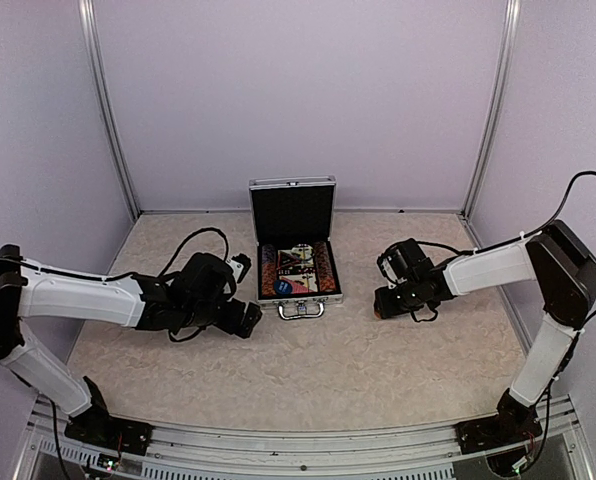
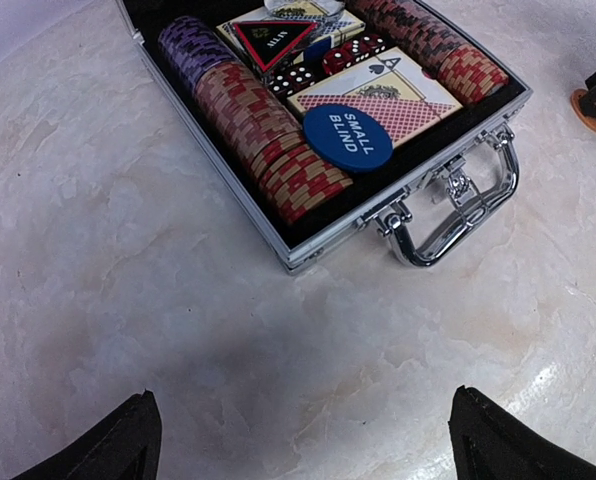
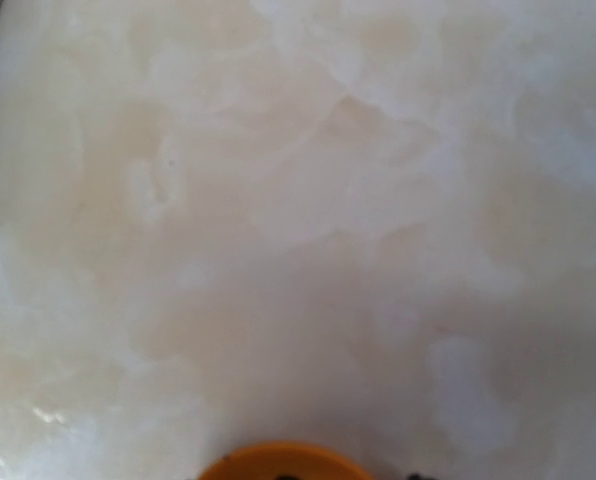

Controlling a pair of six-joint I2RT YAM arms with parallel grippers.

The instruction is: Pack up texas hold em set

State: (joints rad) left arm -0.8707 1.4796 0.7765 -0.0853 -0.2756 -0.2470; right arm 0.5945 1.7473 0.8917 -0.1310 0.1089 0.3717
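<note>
Most pieces lay in the open case, ahead of the left gripper, jaws wide and empty. The right gripper, jaws half closed, pinched an orange button, unpacked; lid not yet shut.

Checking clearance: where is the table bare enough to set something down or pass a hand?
Widest: the table between the case and the arm bases. Smaller patches flank the raised lid at the back. Crowded: beside the case, the open left hand one side, the right hand gripping an orange disc opposite.
</note>
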